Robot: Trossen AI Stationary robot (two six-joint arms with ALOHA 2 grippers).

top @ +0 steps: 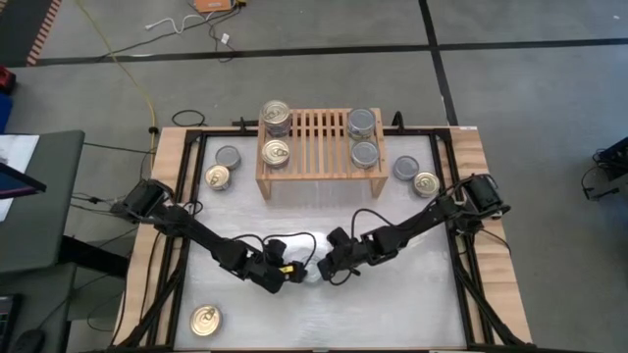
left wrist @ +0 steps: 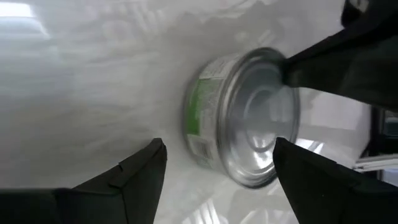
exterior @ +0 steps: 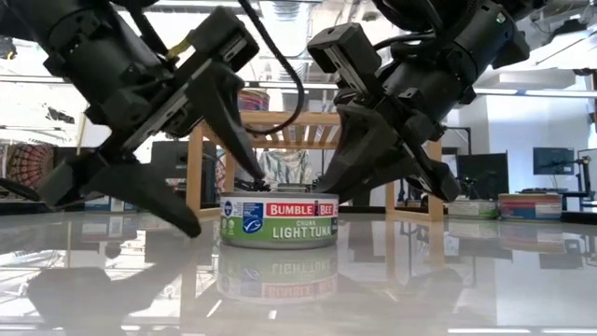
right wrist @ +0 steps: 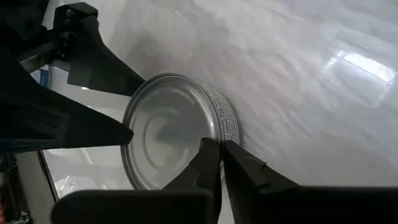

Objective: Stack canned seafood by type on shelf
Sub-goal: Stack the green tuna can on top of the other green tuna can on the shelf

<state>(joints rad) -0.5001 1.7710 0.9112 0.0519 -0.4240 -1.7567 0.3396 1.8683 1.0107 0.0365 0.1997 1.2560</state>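
Right gripper (right wrist: 219,149), fingers pressed together, sits at the tuna can's (exterior: 279,220) edge; left gripper (left wrist: 217,165), spread wide, crowds its other side. Shelf (top: 319,167) beyond.

Tin (exterior: 279,220) on table, between tips of two grippers: red band says "BUMBLE BEE". Under it, white words on green: "CHUNK", small, then "LIGHT TUNA". Small round blue mark beside words, too tiny to read. Nothing else readable.
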